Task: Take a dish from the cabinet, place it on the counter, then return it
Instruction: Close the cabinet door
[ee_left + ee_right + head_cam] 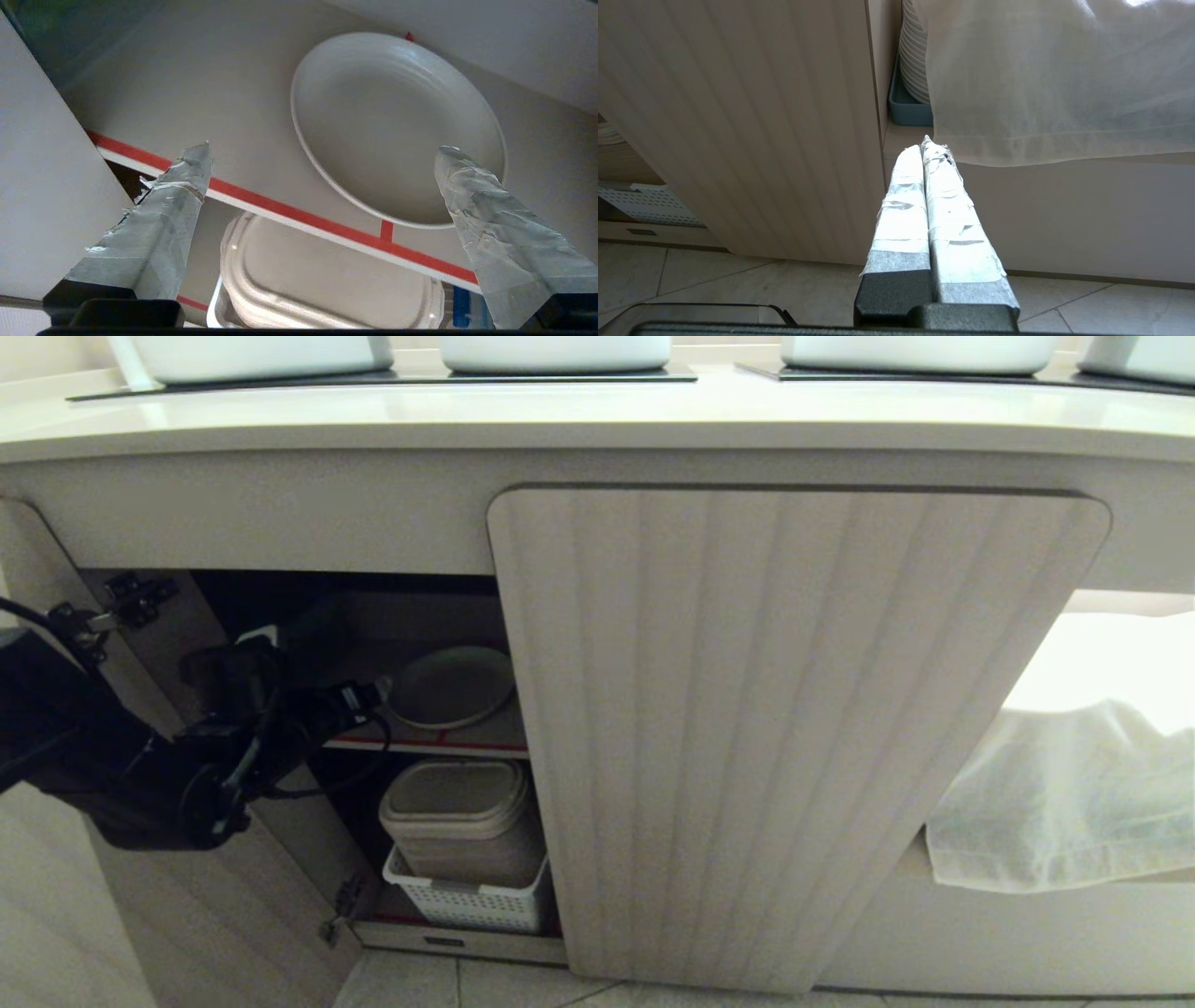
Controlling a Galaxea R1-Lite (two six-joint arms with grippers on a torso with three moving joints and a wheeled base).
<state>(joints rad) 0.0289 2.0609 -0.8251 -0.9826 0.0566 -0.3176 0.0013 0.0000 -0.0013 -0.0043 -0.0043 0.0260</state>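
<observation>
While the dish [397,126] lay on the cabinet's [794,728] red-edged shelf [299,215], the left gripper [322,154] hovered near its front edge, jaws wide apart, empty. Right gripper [928,147]: jaws together, parked by the fluted door.

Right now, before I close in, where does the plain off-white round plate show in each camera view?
Head view: the off-white round plate lies on the red-edged inner shelf, just right of the open left gripper.
Left wrist view: the plate sits ahead, beyond the taped fingertips.
Right wrist view: not in it; the shut right gripper faces the fluted door.
Shared landmark: the shelf's red edge strip, with the lidded container below.
</observation>
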